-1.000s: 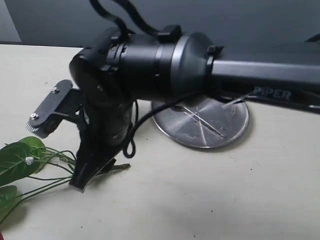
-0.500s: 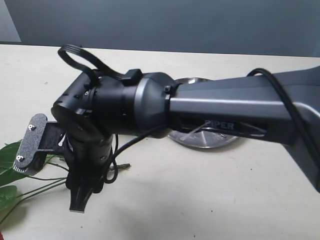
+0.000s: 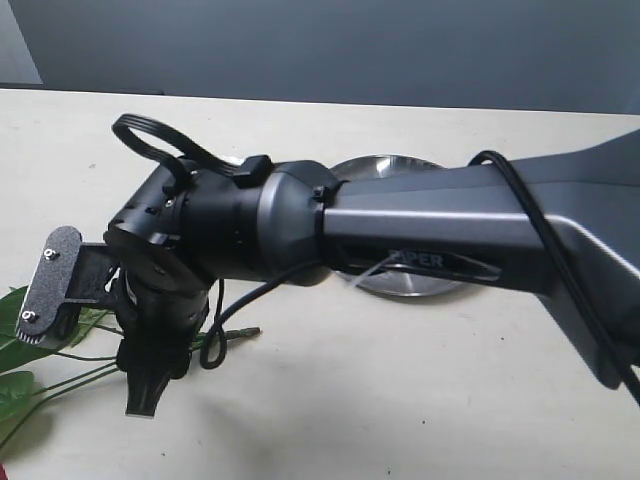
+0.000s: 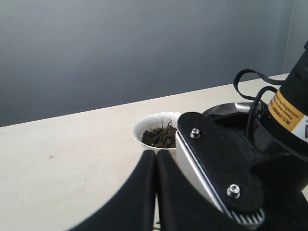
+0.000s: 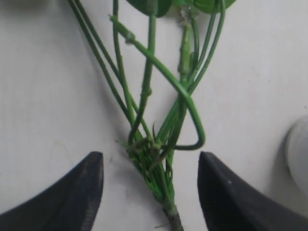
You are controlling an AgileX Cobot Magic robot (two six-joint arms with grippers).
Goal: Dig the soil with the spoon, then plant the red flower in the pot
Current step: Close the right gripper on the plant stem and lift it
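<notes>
Our right gripper, spread wide, straddles stems of the red flower at eight o'clock of the steel plate; left gripper closed, empty.

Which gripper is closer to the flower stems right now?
Right. The right gripper, open, straddles the stems at their bundled end. The left gripper, shut, faces the pot; the stems are not clearly in its view.
</notes>
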